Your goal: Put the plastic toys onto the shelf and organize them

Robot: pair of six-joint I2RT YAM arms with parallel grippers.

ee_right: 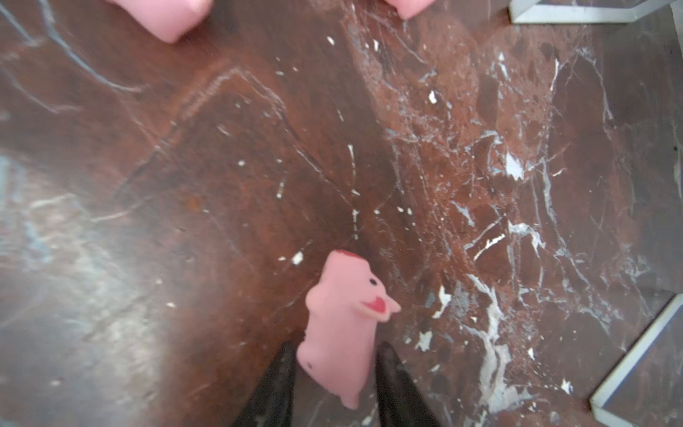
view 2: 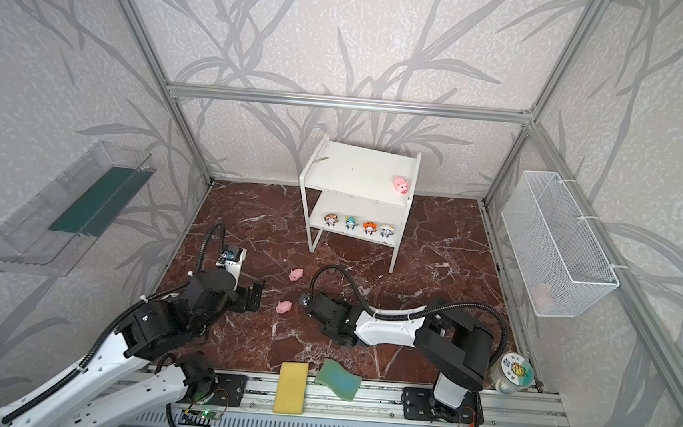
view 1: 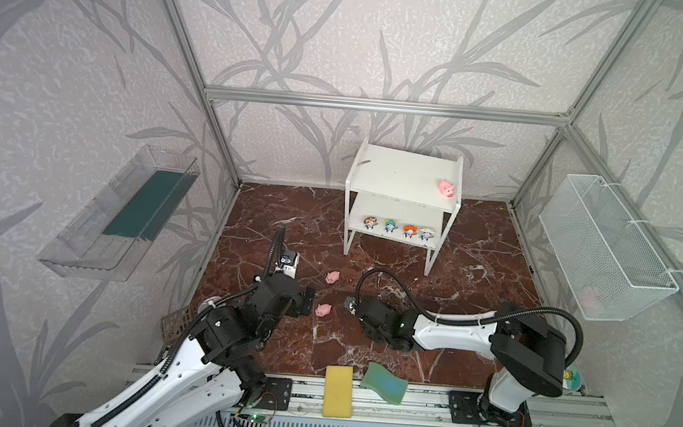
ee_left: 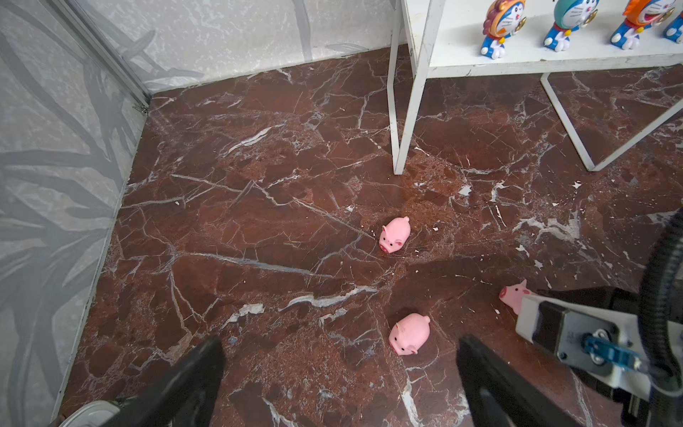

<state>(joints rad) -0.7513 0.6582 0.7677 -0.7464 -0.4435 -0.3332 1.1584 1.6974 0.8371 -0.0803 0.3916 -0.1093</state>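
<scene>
The white shelf stands at the back, with one pink pig on its top board and several cartoon figurines in a row on the lower board. Two more pigs lie on the marble floor. My left gripper is wide open just short of the nearer pig. Another pig lies on the floor between the fingers of my right gripper. Those jaws stand slightly wider than its rear. Both top views hide this pig under the right wrist.
A yellow sponge and a green sponge lie at the front edge. A clear tray hangs on the left wall and a wire basket on the right wall. A jar stands at the front right corner.
</scene>
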